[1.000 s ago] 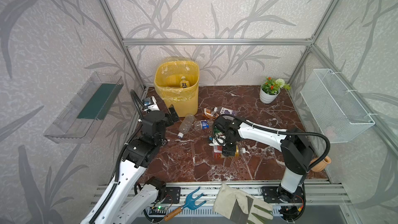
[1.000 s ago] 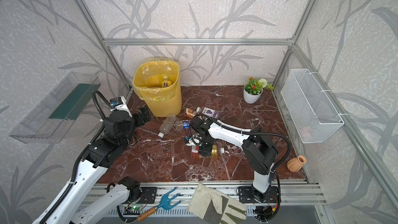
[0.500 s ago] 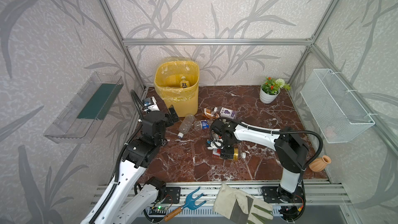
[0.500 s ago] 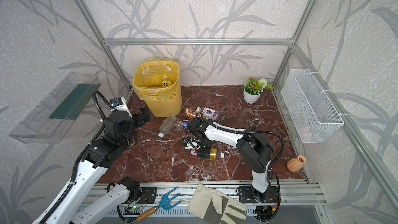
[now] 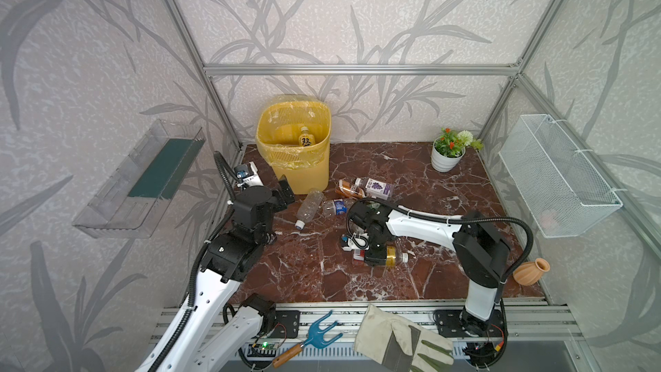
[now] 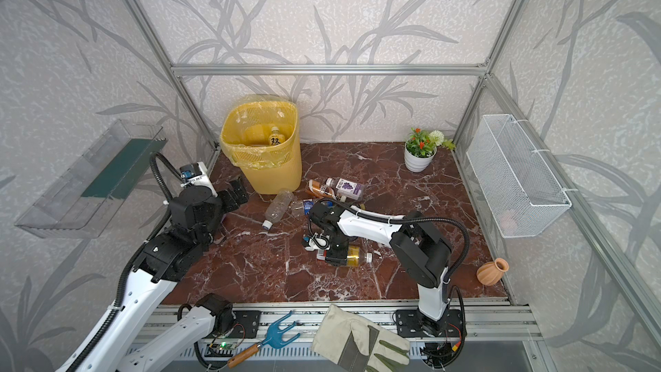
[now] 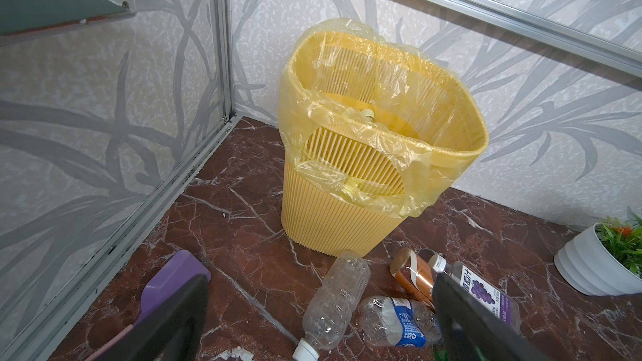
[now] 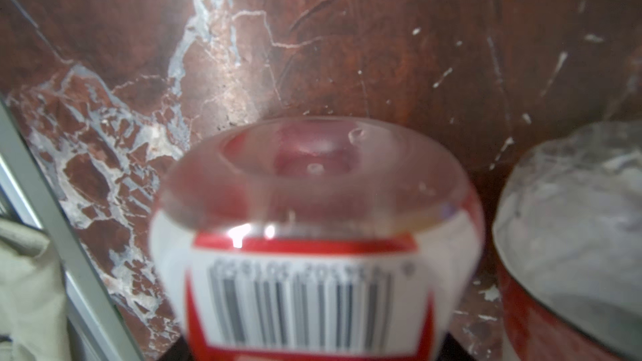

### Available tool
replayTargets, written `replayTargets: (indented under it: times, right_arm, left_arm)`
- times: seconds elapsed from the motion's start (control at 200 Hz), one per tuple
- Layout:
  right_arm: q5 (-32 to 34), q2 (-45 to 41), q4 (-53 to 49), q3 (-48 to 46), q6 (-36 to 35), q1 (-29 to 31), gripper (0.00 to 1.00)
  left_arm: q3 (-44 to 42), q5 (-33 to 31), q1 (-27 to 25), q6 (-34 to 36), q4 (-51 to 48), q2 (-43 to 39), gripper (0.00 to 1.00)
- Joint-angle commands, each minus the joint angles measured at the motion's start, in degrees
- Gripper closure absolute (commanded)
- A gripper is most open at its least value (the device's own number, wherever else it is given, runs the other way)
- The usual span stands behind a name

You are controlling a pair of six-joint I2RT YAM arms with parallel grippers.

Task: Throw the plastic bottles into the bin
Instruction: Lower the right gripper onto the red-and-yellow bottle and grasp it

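The yellow bin stands at the back left with one bottle inside. Loose plastic bottles lie in front of it: a clear one, a blue-labelled one, a brown one and a purple-labelled one. My left gripper hovers open beside the bin, holding nothing. My right gripper points down at mid-floor, closing on a red-labelled bottle. That bottle is yellow towards its cap.
A purple spatula lies by the left wall. A potted plant stands at the back right and a terracotta vase at the right edge. On the walls hang a wire basket and a clear tray. A glove and a rake lie on the front rail.
My right gripper has settled lower over the red-labelled bottle and its jaws have narrowed onto it. The left arm has not moved.
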Motion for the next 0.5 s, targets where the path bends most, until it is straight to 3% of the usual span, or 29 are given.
replayTargets:
  times: [0.0, 0.495]
  right_arm:
    - [-0.7, -1.8, -0.4, -1.0, 1.3, 0.3, 0.40]
    - [-8.1, -17.7, 6.6, -3.1, 7.5, -5.6, 0.40]
  left_arm:
    - [-0.6, -1.0, 0.3, -0.4, -0.3, -0.5, 0.01]
    - [-1.9, -0.7, 0.9, -1.3, -1.3, -1.0, 0.01]
